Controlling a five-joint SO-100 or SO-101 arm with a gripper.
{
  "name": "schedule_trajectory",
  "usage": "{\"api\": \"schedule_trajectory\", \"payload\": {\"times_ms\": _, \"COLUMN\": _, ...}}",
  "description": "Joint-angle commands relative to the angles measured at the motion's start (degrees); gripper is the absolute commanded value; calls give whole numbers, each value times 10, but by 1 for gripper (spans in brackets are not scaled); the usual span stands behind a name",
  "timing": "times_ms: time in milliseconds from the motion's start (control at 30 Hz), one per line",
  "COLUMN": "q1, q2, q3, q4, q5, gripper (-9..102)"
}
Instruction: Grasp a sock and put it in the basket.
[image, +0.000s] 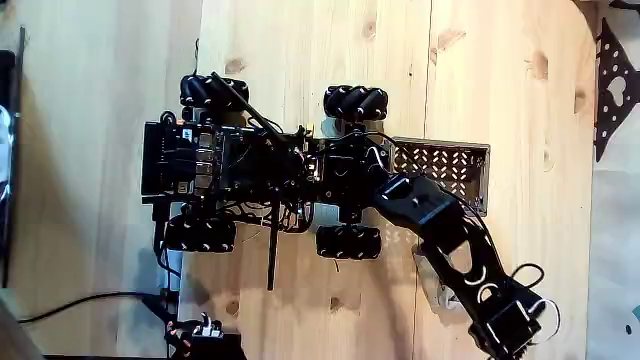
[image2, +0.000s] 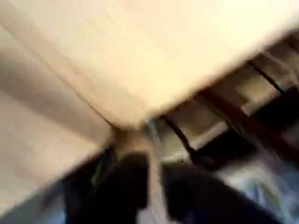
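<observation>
Black arm stretched over the wooden tabletop, lattice basket behind the hand — blurred, grip state unclear, sock not discernible.

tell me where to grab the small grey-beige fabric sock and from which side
Only a pale strip of the small grey-beige fabric sock shows, flat on the wooden table under the black arm. Probably pinch that strip from straight above, across its narrow width; the rest is hidden.
</observation>
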Motion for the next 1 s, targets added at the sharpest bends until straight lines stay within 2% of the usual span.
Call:
{"api": "schedule_trajectory", "payload": {"times_ms": 0, "q1": 6, "q2": -35, "q3": -16, "q4": -12, "q5": -32, "gripper": 0}}
{"api": "schedule_trajectory", "payload": {"times_ms": 533, "q1": -4, "q2": -152, "q3": -15, "q4": -41, "q5": -68, "gripper": 0}}
{"api": "schedule_trajectory", "payload": {"times_ms": 733, "q1": -5, "q2": -215, "q3": -21, "q4": -93, "q5": -102, "gripper": 1}}
{"api": "schedule_trajectory", "payload": {"times_ms": 767, "q1": -5, "q2": -221, "q3": -21, "q4": -95, "q5": -106, "gripper": 5}}
{"api": "schedule_trajectory", "payload": {"times_ms": 833, "q1": -4, "q2": -229, "q3": -19, "q4": -97, "q5": -108, "gripper": 23}}
{"api": "schedule_trajectory", "payload": {"times_ms": 967, "q1": -4, "q2": -242, "q3": -19, "q4": -100, "q5": -127, "gripper": 25}}
